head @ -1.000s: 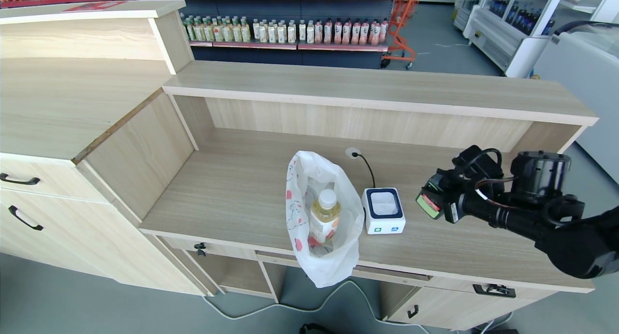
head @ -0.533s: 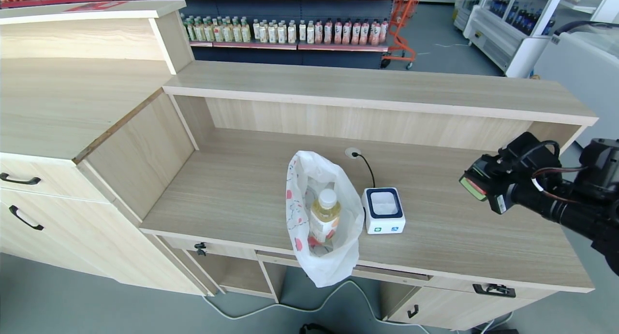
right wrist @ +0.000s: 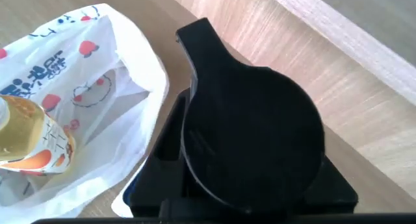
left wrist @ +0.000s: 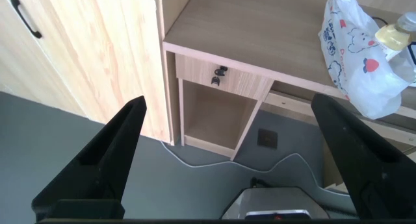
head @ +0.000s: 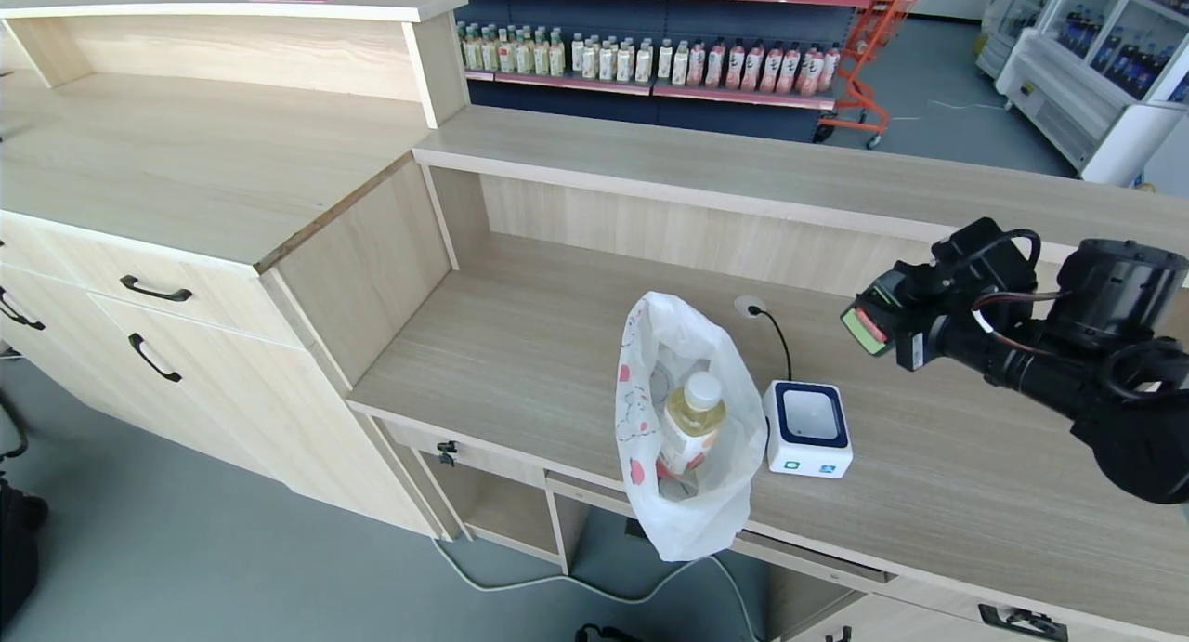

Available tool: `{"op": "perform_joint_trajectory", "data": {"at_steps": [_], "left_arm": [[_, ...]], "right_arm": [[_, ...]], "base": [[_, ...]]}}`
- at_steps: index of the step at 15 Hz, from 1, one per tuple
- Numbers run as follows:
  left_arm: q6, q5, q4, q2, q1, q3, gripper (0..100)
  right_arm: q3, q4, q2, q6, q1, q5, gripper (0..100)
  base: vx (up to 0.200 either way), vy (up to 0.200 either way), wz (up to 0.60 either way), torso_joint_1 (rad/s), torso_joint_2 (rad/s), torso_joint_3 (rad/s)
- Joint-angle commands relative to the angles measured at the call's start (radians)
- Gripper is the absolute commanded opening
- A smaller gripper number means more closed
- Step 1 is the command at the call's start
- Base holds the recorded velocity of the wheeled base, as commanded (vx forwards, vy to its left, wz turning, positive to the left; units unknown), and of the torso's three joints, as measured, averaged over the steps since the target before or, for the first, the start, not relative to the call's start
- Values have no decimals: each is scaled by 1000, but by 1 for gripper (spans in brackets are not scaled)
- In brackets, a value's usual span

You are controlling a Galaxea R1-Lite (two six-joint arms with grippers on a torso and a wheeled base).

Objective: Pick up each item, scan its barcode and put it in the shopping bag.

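Head view: scanner [head: 806,426] at 3 o'clock of the shopping bag [head: 639,405]; right gripper [head: 868,321], grasp impossible to tell. Left wrist view: left gripper [left wrist: 227,100] spread wide, empty

wooden counter [head: 520,345], shelves of bottled drinks [head: 650,61], orange trolley [head: 866,52], glass-door fridge [head: 1082,75]

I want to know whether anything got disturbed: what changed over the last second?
The right hand drew away rightward from the scanner, then came back toward it; the head camera itself shifted, so the whole view slid. The bottle stayed in the shopping bag on the counter; no grasp or release shows.
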Motion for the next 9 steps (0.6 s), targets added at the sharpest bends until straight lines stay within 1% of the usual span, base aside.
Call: {"op": "perform_joint_trajectory", "data": {"at_steps": [1,2,3,4,6,9], "left_arm": [[0,0,0,0,0,0,100],[0,0,0,0,0,0,100],[0,0,0,0,0,0,100],[0,0,0,0,0,0,100],[0,0,0,0,0,0,100],[0,0,0,0,0,0,100]], "right_arm": [[-50,-8,126,83,63,8,0],[-67,-18,167,128,89,45,0],[-84,-18,198,143,105,103,0],[-93,-14,221,137,115,138,0],[-95,-19,266,110,131,147,0],[-95,-36,319,67,128,147,0]], "base": [[0,0,0,0,0,0],[0,0,0,0,0,0],[0,0,0,0,0,0],[0,0,0,0,0,0],[0,0,0,0,0,0],[0,0,0,0,0,0]]}}
